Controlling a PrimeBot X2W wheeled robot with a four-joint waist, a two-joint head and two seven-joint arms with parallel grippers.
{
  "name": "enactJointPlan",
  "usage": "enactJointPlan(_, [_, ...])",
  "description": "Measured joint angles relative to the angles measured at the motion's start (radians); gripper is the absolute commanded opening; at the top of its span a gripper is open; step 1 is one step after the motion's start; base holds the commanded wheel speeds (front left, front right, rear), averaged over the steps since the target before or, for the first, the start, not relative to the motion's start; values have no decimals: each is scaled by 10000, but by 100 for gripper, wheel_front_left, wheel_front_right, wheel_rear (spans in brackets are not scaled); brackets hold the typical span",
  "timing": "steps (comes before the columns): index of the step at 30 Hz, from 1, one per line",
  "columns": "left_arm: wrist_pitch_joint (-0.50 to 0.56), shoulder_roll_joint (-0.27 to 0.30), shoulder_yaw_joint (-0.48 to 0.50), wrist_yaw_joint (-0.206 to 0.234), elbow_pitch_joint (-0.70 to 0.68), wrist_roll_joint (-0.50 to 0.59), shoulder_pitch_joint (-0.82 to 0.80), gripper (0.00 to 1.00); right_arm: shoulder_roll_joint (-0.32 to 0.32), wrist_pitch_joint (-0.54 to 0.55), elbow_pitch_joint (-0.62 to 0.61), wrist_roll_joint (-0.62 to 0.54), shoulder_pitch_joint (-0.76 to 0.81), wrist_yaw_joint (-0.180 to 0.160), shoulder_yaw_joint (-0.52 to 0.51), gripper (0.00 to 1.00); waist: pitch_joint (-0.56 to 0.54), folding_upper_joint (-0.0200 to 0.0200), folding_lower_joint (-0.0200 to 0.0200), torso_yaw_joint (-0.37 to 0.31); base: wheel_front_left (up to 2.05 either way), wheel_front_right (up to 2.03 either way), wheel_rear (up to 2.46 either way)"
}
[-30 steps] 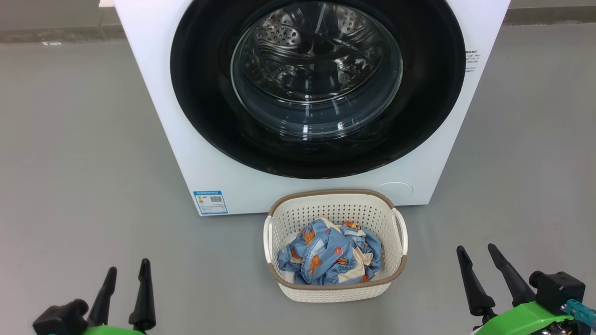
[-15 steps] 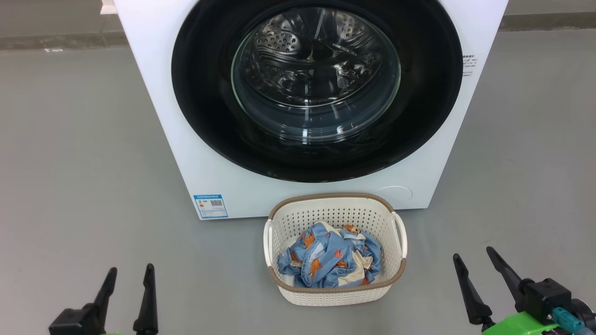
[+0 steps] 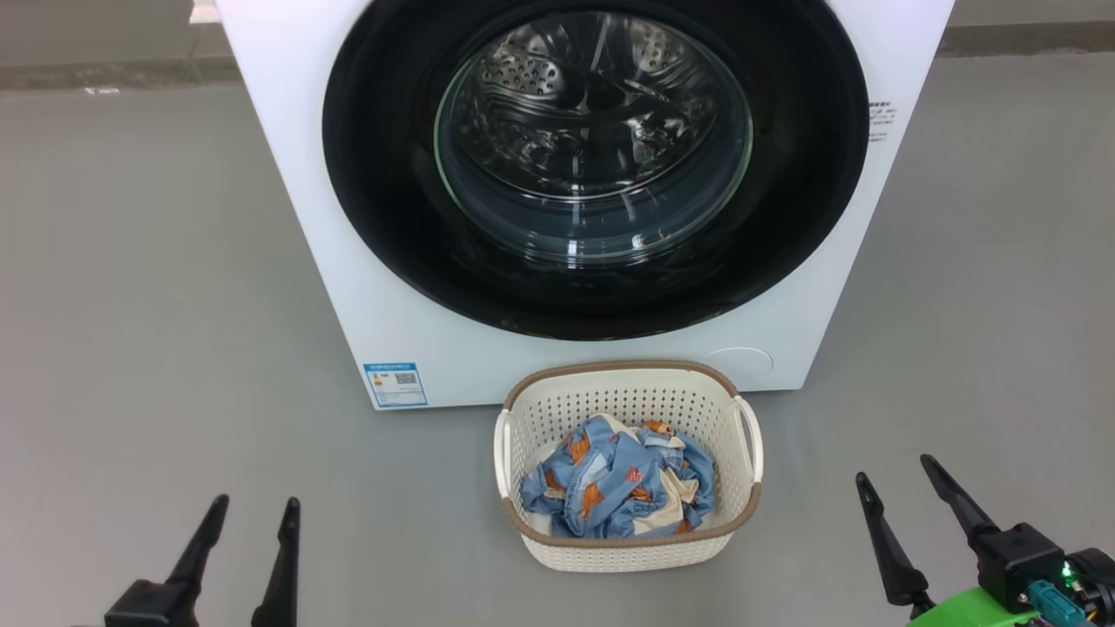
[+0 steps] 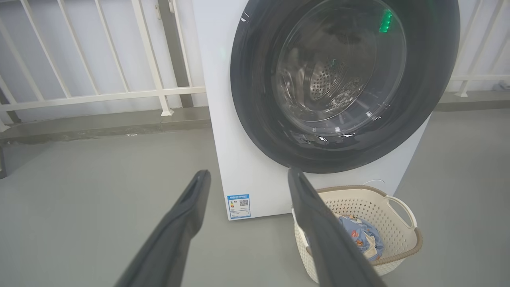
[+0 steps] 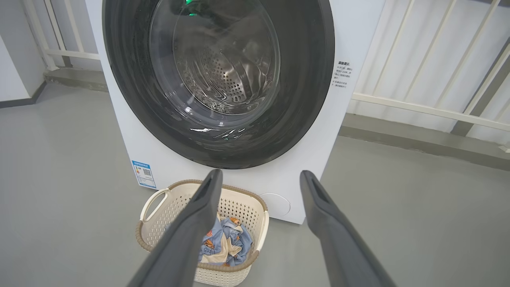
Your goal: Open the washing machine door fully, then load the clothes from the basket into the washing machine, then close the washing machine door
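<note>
One blue label (image 3: 395,384) on washing machine (image 3: 470,361)

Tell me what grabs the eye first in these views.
The washing machine door, glossy black around bulging glass, dominates the top centre, shut on the white washing machine. Just below it on the grey floor stands the cream basket holding blue cartoon-print clothes. The left claw and right claw hang open at the lower corners.

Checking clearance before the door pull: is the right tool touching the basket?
Apart. The head view shows it: the right tool stands open at the lower right, with a strip of bare grey floor between it and the basket.
</note>
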Motion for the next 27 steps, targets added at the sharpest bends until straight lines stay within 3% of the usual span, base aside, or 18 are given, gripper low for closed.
enactJointPlan(19, [-42,-10,215,-10,67,-67,-19,100,27,0,-67,-58,-1,0,-113,100,121,0,-1,-27,0,0,-1])
enactJointPlan(27, [-67,-8,280,-10,75,-79,-48,100,58,0,-65,-56,-2,0,-84,100,105,0,0,-72,38,38,-77])
